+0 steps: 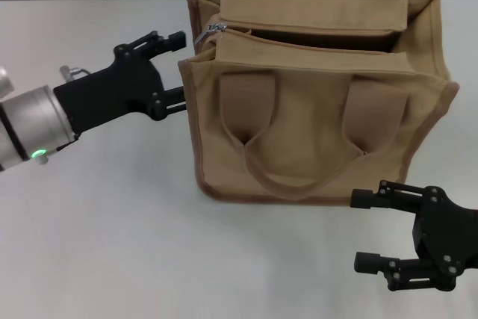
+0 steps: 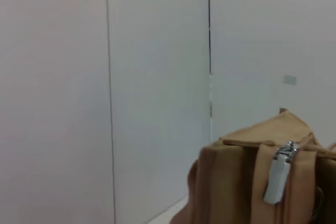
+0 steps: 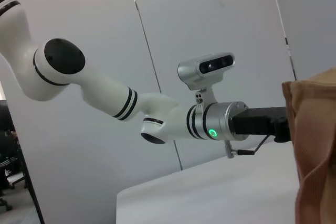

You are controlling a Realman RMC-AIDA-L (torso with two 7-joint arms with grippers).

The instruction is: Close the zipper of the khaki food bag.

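Observation:
The khaki food bag (image 1: 314, 125) stands upright on the white table, its handle side facing me. Its zipper (image 1: 299, 31) gapes open along the top, with the silver pull (image 1: 211, 33) at the bag's left end. My left gripper (image 1: 178, 72) is open, its fingers right at the bag's left end wall, just below the pull. The left wrist view shows the bag's end (image 2: 231, 182) and the hanging pull (image 2: 278, 179). My right gripper (image 1: 363, 231) is open and empty, low at the front right, in front of the bag and apart from it.
The white table (image 1: 112, 222) spreads around the bag, with a pale wall behind it. The right wrist view shows my left arm (image 3: 157, 119) reaching to the bag's edge (image 3: 315, 156).

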